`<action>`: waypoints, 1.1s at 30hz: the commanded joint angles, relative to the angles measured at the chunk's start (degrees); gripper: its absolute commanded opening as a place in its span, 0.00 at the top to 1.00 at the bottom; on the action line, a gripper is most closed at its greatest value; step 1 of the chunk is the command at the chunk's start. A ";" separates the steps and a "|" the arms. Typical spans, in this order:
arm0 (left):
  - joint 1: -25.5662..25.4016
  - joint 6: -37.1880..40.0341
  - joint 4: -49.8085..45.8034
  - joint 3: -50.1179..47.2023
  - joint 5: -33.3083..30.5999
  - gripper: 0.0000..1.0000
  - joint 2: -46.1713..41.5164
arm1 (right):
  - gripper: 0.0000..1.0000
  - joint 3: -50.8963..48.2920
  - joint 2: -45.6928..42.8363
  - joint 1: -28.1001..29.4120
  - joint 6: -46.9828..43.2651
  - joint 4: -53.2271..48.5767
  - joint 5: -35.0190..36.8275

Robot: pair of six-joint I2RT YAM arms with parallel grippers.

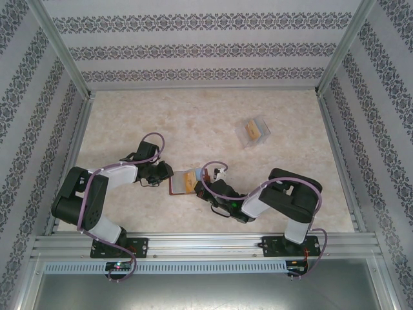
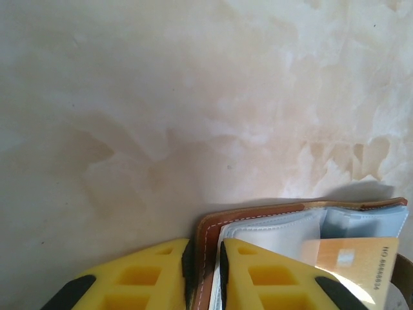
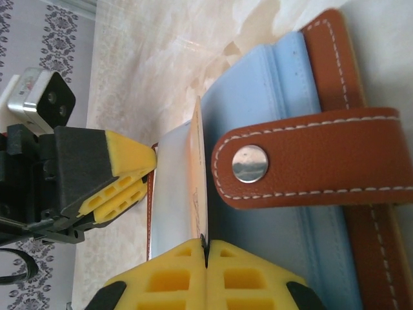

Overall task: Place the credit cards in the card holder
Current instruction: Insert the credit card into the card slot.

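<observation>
Mid-frame, we steady the card holder [image 2: 258,216] in narrowed left jaws; shut right jaws pinch the credit card [image 2: 355,258] for insertion.

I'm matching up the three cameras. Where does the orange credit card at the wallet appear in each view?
Top external: the orange card sits centre, in the open card holder, between the arms.
Left wrist: bottom right, poking from the blue-grey pockets.
Right wrist: centre, edge-on, pinched by the right gripper.
Shared landmark: the card holder's brown leather edge.

Reddish-brown card holder [image 3: 361,155] shows blue-grey inside; credit card [image 2: 352,258] is orange.
</observation>
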 commanded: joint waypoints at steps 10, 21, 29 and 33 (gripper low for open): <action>-1.44 -1.66 -7.34 -2.70 -1.73 0.78 0.55 | 0.93 3.21 4.67 0.14 3.76 2.40 -2.35; -1.48 -2.13 -7.08 -2.99 -1.36 0.78 0.56 | 0.70 3.96 -1.33 0.24 3.73 -12.04 -2.74; -1.47 -1.94 -6.57 -2.63 -0.47 0.78 2.17 | 0.62 8.46 -6.34 -0.28 2.60 -29.24 -4.35; -1.50 -1.97 -6.64 -1.97 -0.16 0.78 2.66 | 0.62 12.05 -8.84 -0.20 -0.59 -37.74 -4.29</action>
